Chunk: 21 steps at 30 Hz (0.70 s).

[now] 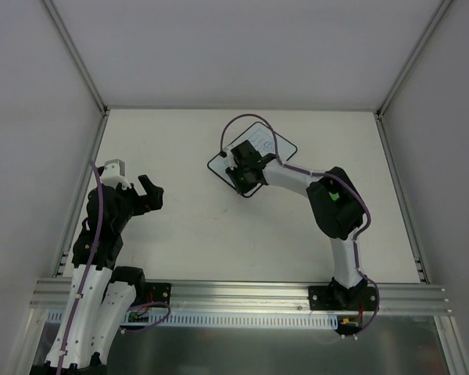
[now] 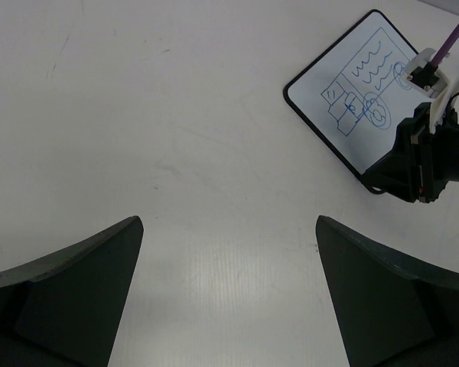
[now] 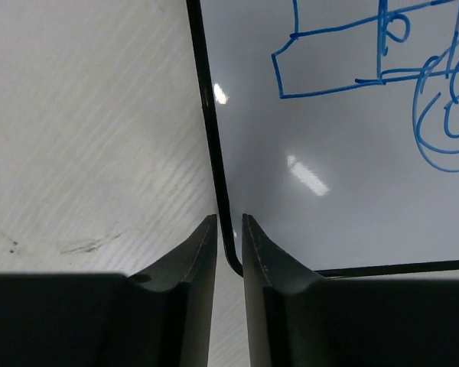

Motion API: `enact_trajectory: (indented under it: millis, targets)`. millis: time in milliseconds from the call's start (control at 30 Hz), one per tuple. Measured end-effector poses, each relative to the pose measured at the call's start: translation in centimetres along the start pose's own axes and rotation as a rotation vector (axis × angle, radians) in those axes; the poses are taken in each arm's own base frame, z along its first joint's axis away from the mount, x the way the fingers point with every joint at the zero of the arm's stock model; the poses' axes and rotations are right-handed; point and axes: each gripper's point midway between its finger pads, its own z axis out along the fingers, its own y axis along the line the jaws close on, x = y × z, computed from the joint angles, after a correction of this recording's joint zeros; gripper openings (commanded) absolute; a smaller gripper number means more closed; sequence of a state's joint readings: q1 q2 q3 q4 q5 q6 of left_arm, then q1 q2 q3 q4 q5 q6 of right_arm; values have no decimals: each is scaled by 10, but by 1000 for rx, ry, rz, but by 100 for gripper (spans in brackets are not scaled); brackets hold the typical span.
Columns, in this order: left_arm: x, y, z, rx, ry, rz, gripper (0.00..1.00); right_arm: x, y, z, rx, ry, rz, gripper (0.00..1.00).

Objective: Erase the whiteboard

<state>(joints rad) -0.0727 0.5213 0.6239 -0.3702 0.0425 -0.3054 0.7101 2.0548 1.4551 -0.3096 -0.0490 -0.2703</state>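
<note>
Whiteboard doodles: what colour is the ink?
Blue lines on the whiteboard; shows best in the right wrist view.

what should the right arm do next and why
Probably close the right pincer on the whiteboard's edge to grip it: its fingers are nearly shut over the black border, the marks are all unwiped, and the left pincer hangs open far off.

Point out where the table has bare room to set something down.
Free: the middle of the table between the left gripper and the right arm; the far-left corner; the right strip beside that arm. Crowded: far centre, where the right gripper hangs over the near corner of the whiteboard.
</note>
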Motion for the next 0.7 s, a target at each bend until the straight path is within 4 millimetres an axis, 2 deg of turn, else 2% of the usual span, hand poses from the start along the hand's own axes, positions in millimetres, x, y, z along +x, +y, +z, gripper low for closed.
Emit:
enact_trajectory:
  millis: [200,300,500,567,700]
  targets:
    - [-1,0,-1,1,-4,0,99,16,35,-7,-32,78,-43,20]
    - [-1,0,-1,2,-4,0,99,28,59,-11,-62,124,-44,20]
    - [-1,0,-1,2,-4,-1,99,46,114,-20,-155,191,-10,19]
    - [0,0,0,1,-3,-1,99,50,133,-23,-182,213,-14,17]
    - [1,0,0,1,-2,-1,99,46,171,-20,-235,220,-8,15]
